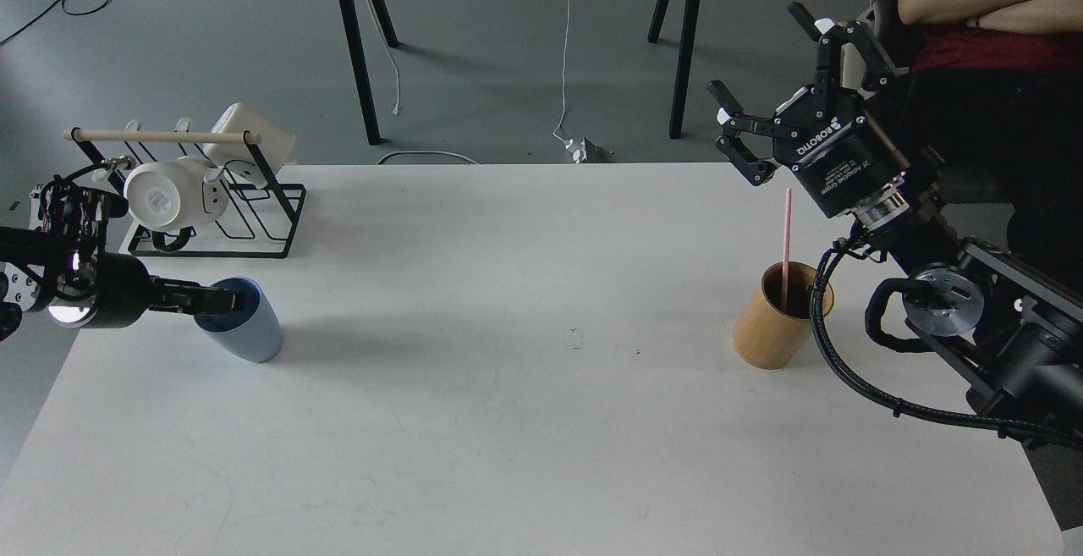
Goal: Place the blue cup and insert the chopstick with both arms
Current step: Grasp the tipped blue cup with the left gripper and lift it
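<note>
The blue cup (247, 329) stands upright on the white table (525, 421) at the left, in front of the wire rack. My left gripper (218, 301) comes in from the left at rim height, and its dark fingers reach the cup's mouth. I cannot tell the two fingers apart or whether they grip the rim. The pink chopstick (787, 239) stands upright in a tan wooden cup (772, 327) at the right. My right gripper (755, 48) is open and empty, above and behind the chopstick's top, apart from it.
A black wire rack (271, 217) with a pale dowel (161, 136) holds white mugs (169, 192) at the back left, just behind the blue cup. A seated person (981, 6) is at the far right. Black table legs (355, 48) stand behind the table.
</note>
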`<control>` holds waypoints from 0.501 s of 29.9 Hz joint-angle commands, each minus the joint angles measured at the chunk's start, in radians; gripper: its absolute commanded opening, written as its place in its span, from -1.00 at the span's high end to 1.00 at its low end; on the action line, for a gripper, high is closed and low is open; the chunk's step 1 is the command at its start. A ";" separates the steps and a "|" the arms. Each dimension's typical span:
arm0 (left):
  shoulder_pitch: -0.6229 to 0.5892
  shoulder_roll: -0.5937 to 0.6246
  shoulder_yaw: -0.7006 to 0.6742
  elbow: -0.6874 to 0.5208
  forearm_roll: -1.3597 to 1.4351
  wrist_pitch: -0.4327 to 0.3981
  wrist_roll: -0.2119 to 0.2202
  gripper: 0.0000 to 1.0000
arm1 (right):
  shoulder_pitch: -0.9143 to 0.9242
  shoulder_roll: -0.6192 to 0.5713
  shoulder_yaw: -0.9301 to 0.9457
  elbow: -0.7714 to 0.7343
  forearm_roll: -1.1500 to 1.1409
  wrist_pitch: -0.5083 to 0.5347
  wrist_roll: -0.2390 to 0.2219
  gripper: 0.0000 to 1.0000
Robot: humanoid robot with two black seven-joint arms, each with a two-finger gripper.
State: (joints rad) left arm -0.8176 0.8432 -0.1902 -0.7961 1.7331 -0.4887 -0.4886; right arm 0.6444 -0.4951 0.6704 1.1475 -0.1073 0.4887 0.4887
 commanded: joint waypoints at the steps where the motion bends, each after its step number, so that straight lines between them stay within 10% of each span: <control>1: 0.005 0.005 0.000 -0.002 0.002 0.000 0.000 0.13 | -0.002 0.000 0.000 0.000 0.000 0.000 0.000 -0.96; 8: 0.006 0.005 0.000 -0.005 0.002 0.000 0.000 0.89 | -0.003 -0.005 0.000 0.000 0.000 0.000 0.000 -0.96; 15: 0.002 0.008 0.000 -0.015 0.000 0.000 0.000 0.98 | -0.011 -0.005 0.000 -0.006 0.000 0.000 0.000 -0.96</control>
State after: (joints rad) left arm -0.8126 0.8500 -0.1902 -0.8076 1.7351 -0.4887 -0.4887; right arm 0.6371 -0.5002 0.6704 1.1414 -0.1072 0.4887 0.4887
